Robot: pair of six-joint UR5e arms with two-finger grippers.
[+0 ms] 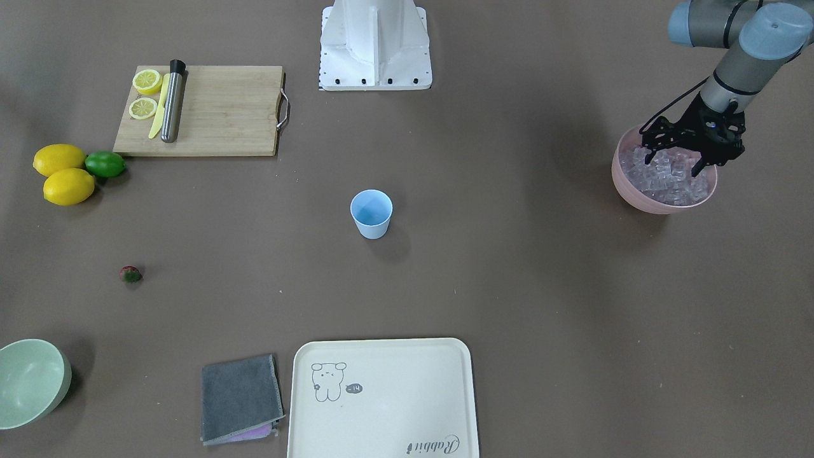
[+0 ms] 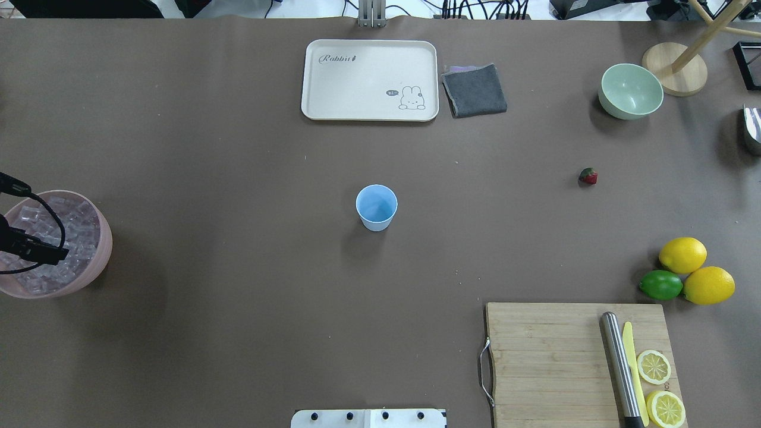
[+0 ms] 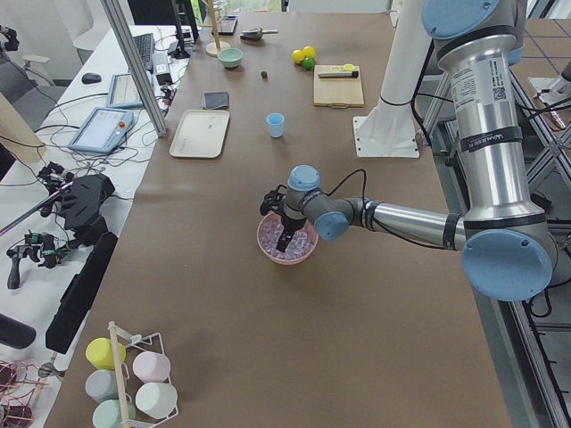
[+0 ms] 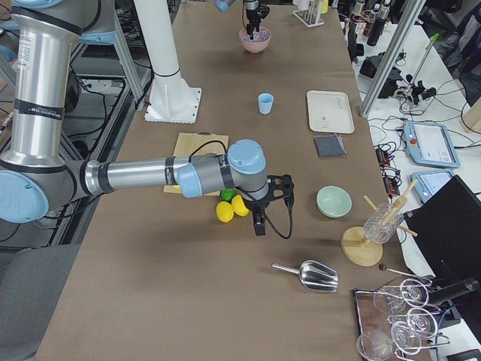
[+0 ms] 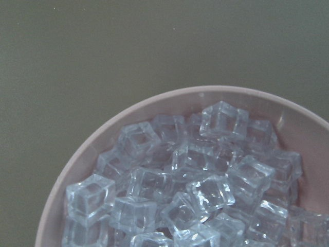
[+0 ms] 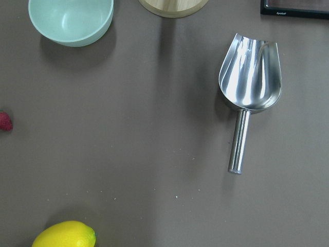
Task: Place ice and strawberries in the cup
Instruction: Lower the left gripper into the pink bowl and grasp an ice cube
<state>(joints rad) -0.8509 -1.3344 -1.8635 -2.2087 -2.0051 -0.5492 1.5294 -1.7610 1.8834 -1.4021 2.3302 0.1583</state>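
Ice (image 5: 200, 180) cubes, too many to count, heaped in one pink bowl (image 1: 639, 197). Left gripper (image 1: 675, 162) fingers spread wide, tips in the pile. One cup (image 1: 371, 213) mid-table, upright. One strawberry (image 1: 130, 274) well apart from it. Right gripper (image 4: 272, 210) near two lemons (image 4: 231, 207); it's open.

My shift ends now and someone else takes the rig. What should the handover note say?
Left gripper: open, fingers down at the ice in the pink bowl; no cube lifted yet.
Right gripper: hovering near the lemons; open.
Cup: upright, empty, in the middle.
Strawberry: lying loose, far from the cup.
Done: nothing in the cup.
Left: ice, then strawberry.
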